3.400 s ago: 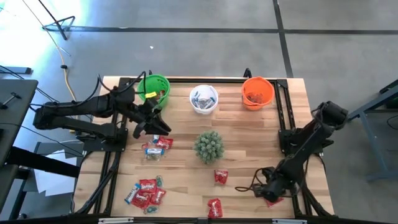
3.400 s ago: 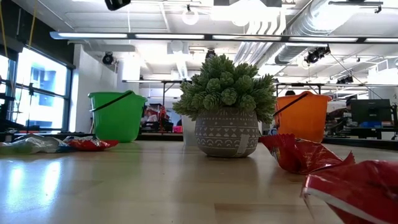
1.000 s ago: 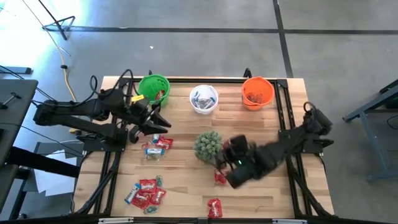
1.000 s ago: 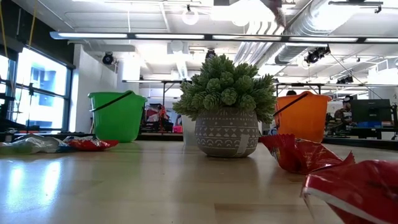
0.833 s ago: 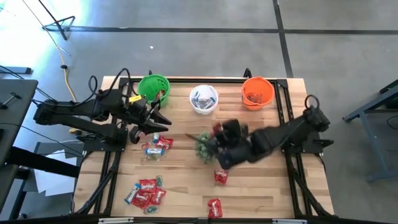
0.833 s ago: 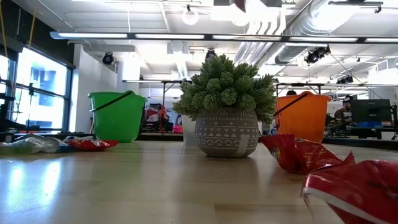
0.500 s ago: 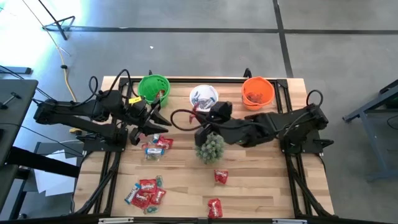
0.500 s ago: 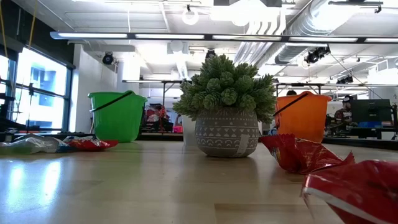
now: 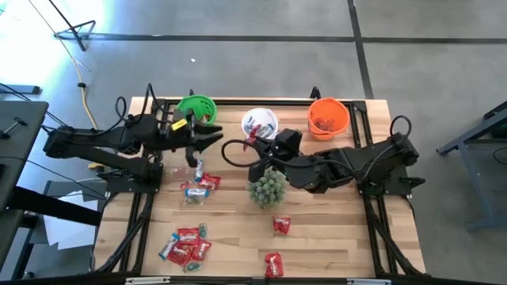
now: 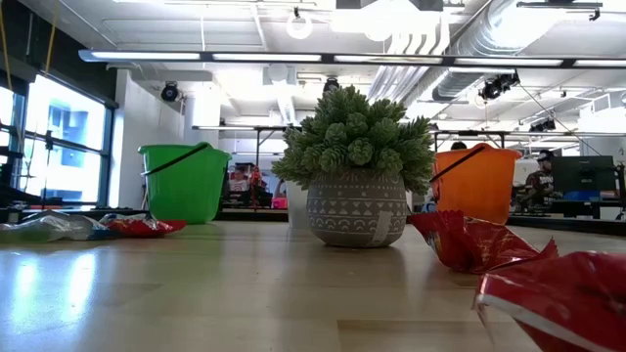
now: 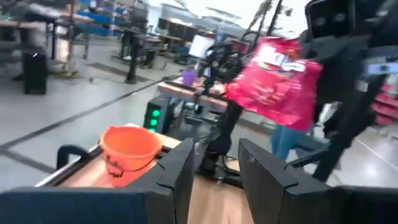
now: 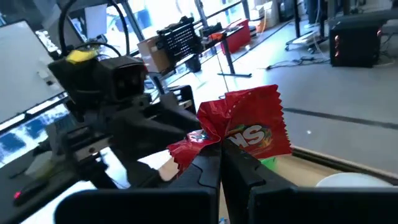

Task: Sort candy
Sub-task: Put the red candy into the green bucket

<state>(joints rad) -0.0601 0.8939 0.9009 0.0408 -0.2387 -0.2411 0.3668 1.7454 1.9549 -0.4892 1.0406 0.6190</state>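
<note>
Sorting stood part done: the right gripper (image 12: 219, 163), pressed together on a red candy (image 12: 249, 130), was near the white cup (image 9: 259, 124); the left gripper (image 9: 207, 141), spread and empty, waited beside the green cup (image 9: 196, 111), while the loose candy (image 9: 184, 245) lay on the table (image 9: 333, 229).

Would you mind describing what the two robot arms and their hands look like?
Both arms are dark, nearly black, built of jointed segments with black cables looping alongside. The left hand carries a yellow marking behind its fingers; the right hand ends in two flat dark fingers set close together.
</note>
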